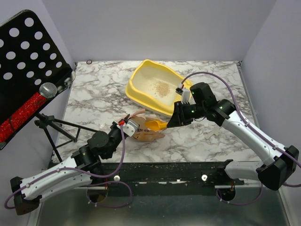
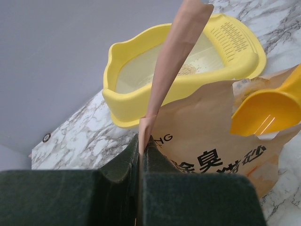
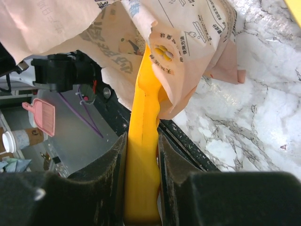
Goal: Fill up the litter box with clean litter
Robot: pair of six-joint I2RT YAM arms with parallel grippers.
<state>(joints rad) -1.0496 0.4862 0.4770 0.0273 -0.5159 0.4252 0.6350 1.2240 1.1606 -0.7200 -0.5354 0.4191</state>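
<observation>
Left claw (image 1: 129,126): nearly closed, pinching a thin flap of the bag's torn top. The flap runs up from between the pads, and the grip likely lifts the paper aside so the mouth gapes for the other arm.

Bag (image 1: 143,135): crumpled tan paper with print, lying near the middle of the near edge of the worktop (image 1: 94,99), just beside the left claw. Its mouth faces right, toward the scoop.

Scoop (image 1: 157,125): yellow-orange, with its bowl at the bag's mouth and paper draped over part of it. The part of the bowl that shows in the left wrist view looks empty. The handle points right, into the right claw.

Box (image 1: 134,87): pale-yellow tray at the far edge of the worktop, near the middle and just behind the bag, so a loaded scoop has a short way to go.

Litter (image 1: 162,87): a small beige heap on the box floor, leaving most of the floor bare. The fill seems barely started.

Right claw (image 1: 175,120): partly open, with both pads pressed on the flanks of the scoop handle. The edge-on hold probably serves to drive the bowl into the bag.

Step, as judged: digging for another load.

Risk: granules could spill over the bag's lip onto the worktop.
</observation>
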